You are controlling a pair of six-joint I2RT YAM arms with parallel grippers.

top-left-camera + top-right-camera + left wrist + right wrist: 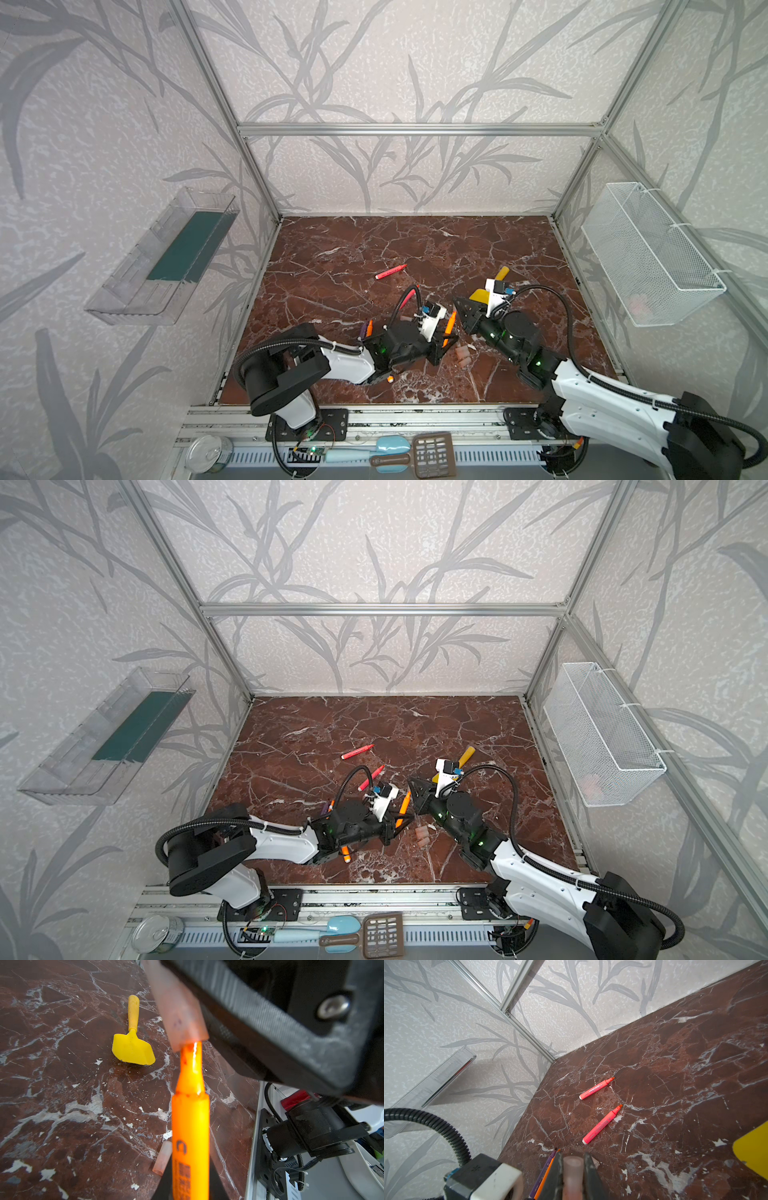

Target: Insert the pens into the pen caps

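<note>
One spare orange pen (345,852) lies nearest, half under the left arm, on the marble table (374,241). Just beyond and to the right, loose caps (462,355) sit within easy reach of both arms. Above them the left gripper (445,341) is clamped on an orange pen (190,1126), its tip aimed toward the far side. The right gripper (572,1167) pinches a clear cap (180,1012) at that tip, probably so one arm steadies while the other pushes. The tip looks barely inside. Farther back lie two uncapped red-pink pens (602,1124), and to the right a yellow spatula (132,1047).
</note>
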